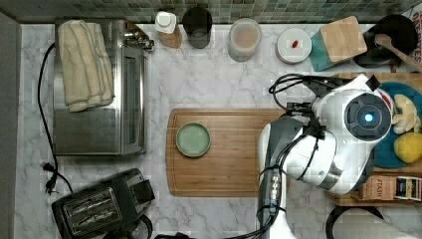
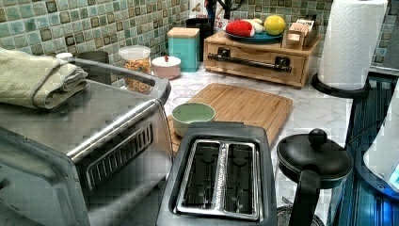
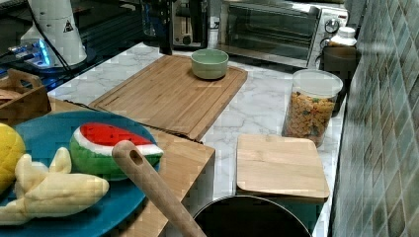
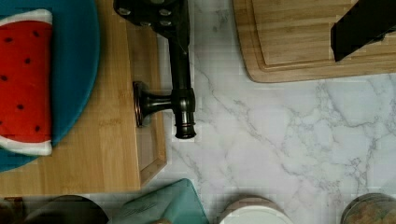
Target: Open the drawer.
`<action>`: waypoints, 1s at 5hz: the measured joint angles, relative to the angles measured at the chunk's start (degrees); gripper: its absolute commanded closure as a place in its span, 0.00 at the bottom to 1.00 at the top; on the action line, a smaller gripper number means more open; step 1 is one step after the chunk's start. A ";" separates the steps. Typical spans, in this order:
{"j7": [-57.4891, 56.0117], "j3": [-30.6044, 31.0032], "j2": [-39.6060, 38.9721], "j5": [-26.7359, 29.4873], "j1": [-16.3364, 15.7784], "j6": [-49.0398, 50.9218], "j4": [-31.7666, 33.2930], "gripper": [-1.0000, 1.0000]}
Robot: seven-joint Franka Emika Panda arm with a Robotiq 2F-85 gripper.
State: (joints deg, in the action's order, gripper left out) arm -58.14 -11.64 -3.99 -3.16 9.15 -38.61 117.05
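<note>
The drawer (image 2: 249, 51) is the front of a low light-wood box at the back of the counter in the left view, and its front looks flush with the box. Its long black bar handle (image 2: 249, 61) runs across it on two posts. In the wrist view the handle (image 4: 181, 70) stands off the drawer's front edge (image 4: 152, 140) over marble. My gripper (image 4: 259, 18) is open. One finger (image 4: 154, 11) is directly over the bar; the other (image 4: 364, 25) is far off over the cutting board. In the top view the arm (image 1: 343, 144) covers most of the box (image 1: 348, 199).
A bamboo cutting board (image 1: 229, 152) with a green bowl (image 1: 193, 139) lies mid-counter, close to the handle. A blue plate (image 2: 256, 36) of toy fruit sits on the box. A paper towel roll (image 2: 350, 42), a teal canister (image 2: 183, 47), a toaster (image 2: 221, 174) and a toaster oven (image 1: 99, 89) stand around.
</note>
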 measured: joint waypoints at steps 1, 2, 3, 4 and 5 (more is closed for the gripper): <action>0.00 0.01 0.04 -4.26 0.02 -1.82 2.01 0.00; 0.00 -0.15 -0.04 -7.80 0.04 -2.21 4.03 0.00; -0.06 -0.55 -1.27 -8.02 0.03 -5.62 5.26 0.00; -0.06 -0.94 -2.64 -8.02 0.04 -6.69 5.48 0.00; -0.06 -1.31 -2.71 -8.01 0.35 -10.10 7.05 0.00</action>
State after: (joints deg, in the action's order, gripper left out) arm -58.19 -12.95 -6.70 -11.17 9.50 -48.71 124.10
